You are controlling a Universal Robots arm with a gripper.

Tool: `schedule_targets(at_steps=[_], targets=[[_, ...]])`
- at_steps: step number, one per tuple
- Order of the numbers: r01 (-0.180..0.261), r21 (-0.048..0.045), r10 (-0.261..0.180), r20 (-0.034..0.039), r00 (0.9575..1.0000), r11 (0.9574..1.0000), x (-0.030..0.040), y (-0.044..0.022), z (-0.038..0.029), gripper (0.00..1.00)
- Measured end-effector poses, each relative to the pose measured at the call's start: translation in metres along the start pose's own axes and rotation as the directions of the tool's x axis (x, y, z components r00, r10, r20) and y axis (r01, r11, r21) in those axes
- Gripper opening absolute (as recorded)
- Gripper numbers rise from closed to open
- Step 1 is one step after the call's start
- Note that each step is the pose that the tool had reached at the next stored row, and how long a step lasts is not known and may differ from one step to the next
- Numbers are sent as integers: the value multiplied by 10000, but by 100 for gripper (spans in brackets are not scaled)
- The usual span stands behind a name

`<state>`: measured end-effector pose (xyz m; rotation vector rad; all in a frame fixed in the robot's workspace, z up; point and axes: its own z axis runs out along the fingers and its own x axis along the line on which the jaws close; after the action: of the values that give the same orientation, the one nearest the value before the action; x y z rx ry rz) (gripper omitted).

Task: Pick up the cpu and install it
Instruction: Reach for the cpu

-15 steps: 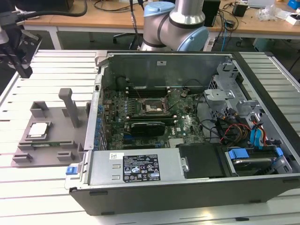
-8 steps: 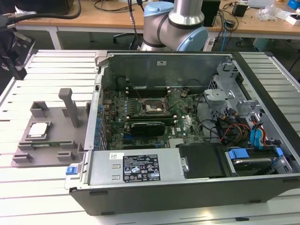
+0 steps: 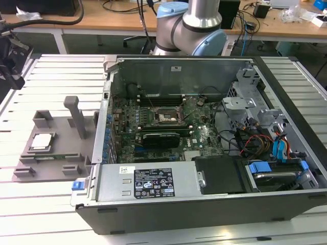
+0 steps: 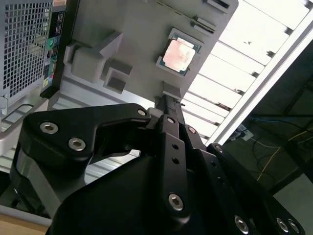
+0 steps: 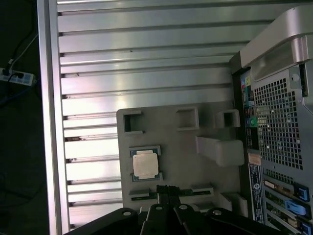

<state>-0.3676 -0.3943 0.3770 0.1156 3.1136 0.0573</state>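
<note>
Fingers [image 4: 170,122] pressed together, pinching nothing, their tips high above the table. I see the cpu [image 5: 145,164] lying flat in a tray pocket, on the desk [image 3: 51,76] beside the open computer case [image 3: 204,204].

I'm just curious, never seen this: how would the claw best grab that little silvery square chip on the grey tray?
Probably from straight above, pinching two opposite pale edges of the small silvery-grey square chip. It lies flat, face up, on the grey plastic tray, so only its thin rim offers a hold.
</note>
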Motion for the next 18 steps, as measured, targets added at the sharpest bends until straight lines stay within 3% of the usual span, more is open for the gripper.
schedule_targets(at_steps=[6, 14, 18], targets=[[55, 202, -55, 14, 10000, 9998, 71, 97, 40, 11], [195, 209, -196, 8, 9998, 9996, 263, 105, 72, 11], [208, 209, -208, 7, 9998, 9996, 295, 101, 74, 11]])
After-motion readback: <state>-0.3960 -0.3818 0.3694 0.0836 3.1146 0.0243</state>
